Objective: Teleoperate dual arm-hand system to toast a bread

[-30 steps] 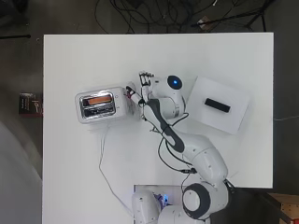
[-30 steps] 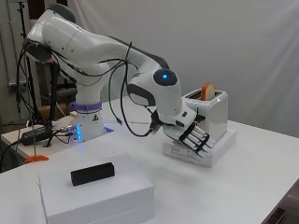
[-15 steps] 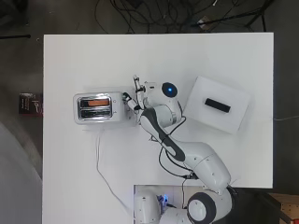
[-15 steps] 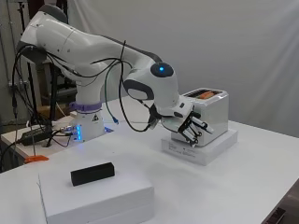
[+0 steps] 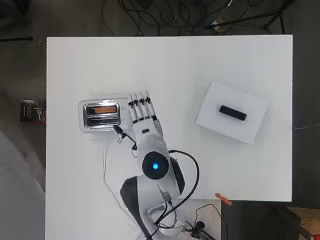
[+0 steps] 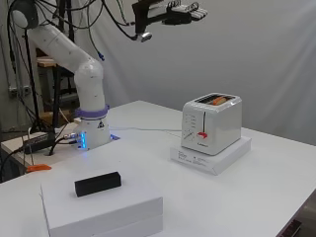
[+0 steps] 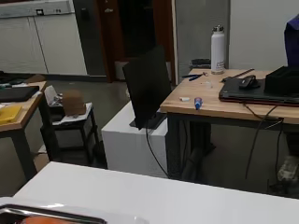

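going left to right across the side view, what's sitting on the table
Arm base → black block on the white box → toaster with bread in its slot, standing on a flat white box. The hand is high above, not on the table.

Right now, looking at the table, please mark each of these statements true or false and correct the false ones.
1. The bread sits in a slot of the toaster. True.
2. The hand grips the toaster's lever. False: it is raised high above the table, fingers straight, holding nothing.
3. The toaster stands on a flat white box. True.
4. The black block lies directly on the table. False: it lies on top of a second white box.
5. Both toaster slots hold bread. False: in the overhead view only one slot shows bread.
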Tool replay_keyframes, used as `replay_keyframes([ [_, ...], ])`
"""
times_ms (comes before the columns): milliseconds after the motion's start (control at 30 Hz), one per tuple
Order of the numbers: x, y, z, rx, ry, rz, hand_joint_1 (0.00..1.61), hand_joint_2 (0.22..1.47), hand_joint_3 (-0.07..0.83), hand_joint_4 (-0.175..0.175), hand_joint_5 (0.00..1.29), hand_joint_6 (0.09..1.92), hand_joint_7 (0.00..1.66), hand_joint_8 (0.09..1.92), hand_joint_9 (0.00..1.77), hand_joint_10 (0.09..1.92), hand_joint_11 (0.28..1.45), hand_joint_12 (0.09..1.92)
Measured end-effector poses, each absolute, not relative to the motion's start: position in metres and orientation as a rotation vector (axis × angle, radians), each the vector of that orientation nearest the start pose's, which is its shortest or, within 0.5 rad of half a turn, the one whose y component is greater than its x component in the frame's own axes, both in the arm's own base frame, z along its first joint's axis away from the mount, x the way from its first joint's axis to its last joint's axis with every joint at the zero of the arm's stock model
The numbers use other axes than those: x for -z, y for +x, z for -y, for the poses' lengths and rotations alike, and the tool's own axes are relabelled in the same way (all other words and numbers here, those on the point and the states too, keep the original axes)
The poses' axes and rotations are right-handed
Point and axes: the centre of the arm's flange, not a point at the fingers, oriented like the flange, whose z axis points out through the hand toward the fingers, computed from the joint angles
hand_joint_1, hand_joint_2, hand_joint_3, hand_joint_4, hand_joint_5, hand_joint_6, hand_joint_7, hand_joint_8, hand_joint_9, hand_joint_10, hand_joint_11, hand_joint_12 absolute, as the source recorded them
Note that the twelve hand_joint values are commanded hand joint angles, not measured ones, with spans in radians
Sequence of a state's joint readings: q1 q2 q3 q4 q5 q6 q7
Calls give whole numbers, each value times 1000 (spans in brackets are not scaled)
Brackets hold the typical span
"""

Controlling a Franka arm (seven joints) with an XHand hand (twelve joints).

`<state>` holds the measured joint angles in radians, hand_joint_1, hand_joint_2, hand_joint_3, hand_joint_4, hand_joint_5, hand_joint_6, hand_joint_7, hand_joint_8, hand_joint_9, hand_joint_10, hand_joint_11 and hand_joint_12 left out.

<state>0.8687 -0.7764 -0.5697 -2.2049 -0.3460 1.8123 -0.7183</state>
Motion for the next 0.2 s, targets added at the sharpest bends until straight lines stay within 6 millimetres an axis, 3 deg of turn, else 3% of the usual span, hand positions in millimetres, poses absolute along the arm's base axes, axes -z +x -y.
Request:
replay_keyframes([
  [100,-638,359,-14,411,-2698,1664,7,1046,-2,-84,276,87,253,87,308,87,327,87],
  [200,-627,344,-11,342,-2718,1634,12,1047,0,-89,231,87,213,87,279,87,312,87],
])
